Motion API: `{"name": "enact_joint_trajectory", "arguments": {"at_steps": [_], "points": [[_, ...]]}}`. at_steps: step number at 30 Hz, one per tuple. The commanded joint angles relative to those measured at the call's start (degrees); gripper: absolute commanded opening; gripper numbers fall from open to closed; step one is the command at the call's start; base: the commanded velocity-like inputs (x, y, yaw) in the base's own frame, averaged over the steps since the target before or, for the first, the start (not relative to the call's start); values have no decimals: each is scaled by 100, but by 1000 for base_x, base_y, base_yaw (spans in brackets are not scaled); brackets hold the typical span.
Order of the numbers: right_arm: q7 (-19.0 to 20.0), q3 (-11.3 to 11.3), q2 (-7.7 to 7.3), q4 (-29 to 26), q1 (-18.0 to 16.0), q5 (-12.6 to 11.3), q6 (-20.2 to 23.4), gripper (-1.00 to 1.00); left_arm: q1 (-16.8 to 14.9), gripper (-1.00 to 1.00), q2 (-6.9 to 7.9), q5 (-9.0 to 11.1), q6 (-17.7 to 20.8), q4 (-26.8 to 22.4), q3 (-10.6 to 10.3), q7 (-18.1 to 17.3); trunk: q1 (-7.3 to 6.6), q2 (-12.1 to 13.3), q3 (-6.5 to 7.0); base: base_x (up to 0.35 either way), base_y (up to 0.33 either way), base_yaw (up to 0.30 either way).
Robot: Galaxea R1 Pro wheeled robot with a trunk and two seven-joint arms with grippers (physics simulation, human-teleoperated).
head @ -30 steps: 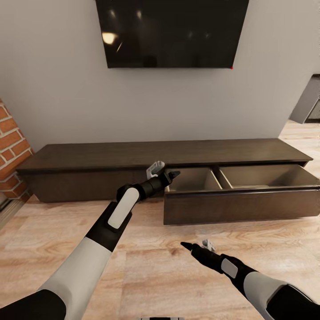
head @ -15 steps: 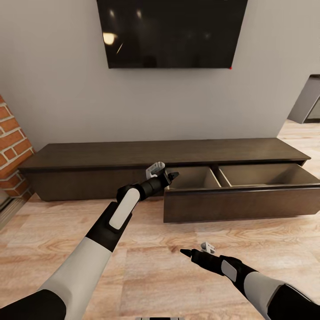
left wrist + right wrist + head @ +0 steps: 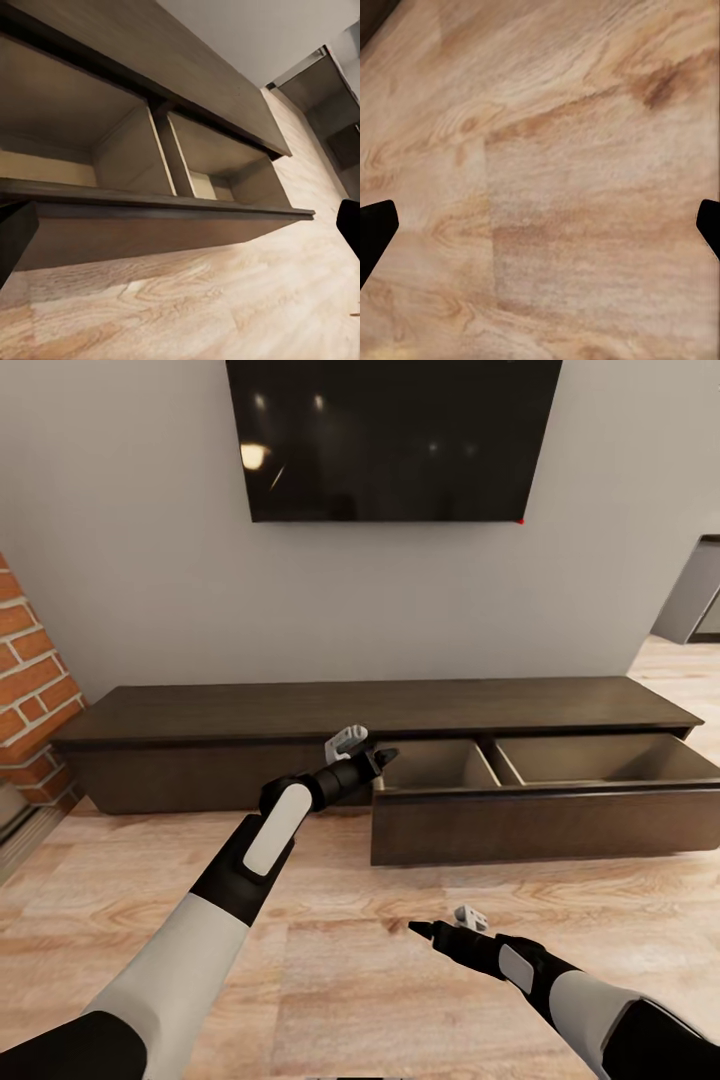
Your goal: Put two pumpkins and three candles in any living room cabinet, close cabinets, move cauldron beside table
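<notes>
We see the long, low dark-brown cabinet [image 3: 300, 710] against the grey wall, its right-hand drawer [image 3: 545, 822] pulled out over the wood floor, two pale beige compartments showing nothing inside.

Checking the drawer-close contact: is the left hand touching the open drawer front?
Cannot tell. In the head view the left hand overlaps the drawer at its left end, no visible gap. The left wrist view shows the drawer front between the open fingertips, no clear contact.
</notes>
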Motion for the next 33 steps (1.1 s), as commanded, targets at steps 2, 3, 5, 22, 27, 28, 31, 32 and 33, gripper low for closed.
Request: {"name": "enact_joint_trajectory", "arguments": {"at_steps": [2, 3, 5, 22, 27, 28, 31, 32, 33], "points": [[-19, 35, -1, -5, -4, -57, 40, 100, -3, 100, 39, 60, 13, 43, -2, 61, -1, -2, 6, 0, 0, 139], [-33, 36, -3, -5, -5, -55, 40, 100, -3, 100, 116, 61, 16, 113, -1, 67, -1, -2, 13, 0, 0, 176], [-43, 40, -4, -5, -6, -41, 40, 100, -3, 100, 230, 61, 31, 172, 0, 74, -1, -2, 25, 0, 0, 198], [-568, 96, 12, -5, -6, 766, 27, 100, -3, 100, 1243, 63, 20, 1691, 74, 78, -1, -2, 94, 0, 0, 252], [-618, 98, 24, -5, -6, 772, 17, 100, -3, 100, 1311, 46, -32, 2352, 63, 68, -1, -2, 108, 0, 0, 269], [-622, 99, 27, -5, -6, 772, 16, 100, -3, 100, 1324, 7, -80, 2468, 51, 67, -1, -2, 111, 0, 0, 270], [-651, 106, 52, -5, -6, 772, 14, 100, -3, 100, 1341, -343, -288, 3115, 30, 63, -1, -2, 120, 0, 0, 270], [-685, 111, 80, -5, -6, 773, 11, 100, -3, 100, 1336, -523, -378, 3420, 25, 59, -1, -2, 123, 0, 0, 270], [-705, 114, 96, -5, -6, 773, 6, 100, -3, 100, 1333, -616, -435, 3582, 24, 56, -1, -2, 125, 0, 0, 270]]}}
